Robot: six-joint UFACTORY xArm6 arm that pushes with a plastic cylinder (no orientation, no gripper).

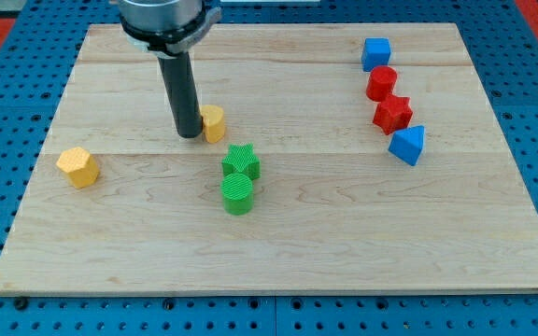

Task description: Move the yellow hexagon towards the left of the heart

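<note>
The yellow hexagon [78, 167] lies near the board's left edge, well to the left of and a little below the yellow heart [213, 123]. My tip [188, 133] stands just left of the yellow heart, touching or almost touching it. The rod rises from there to the arm at the view's top. The hexagon is far from my tip, off to its lower left.
A green star [242, 161] and a green cylinder [237, 193] sit together below and right of the heart. At the view's right, a blue cube [375, 53], a red cylinder [381, 84], a red star [392, 114] and a blue triangular block [407, 145] form a column. The wooden board [278, 252] lies on a blue pegboard.
</note>
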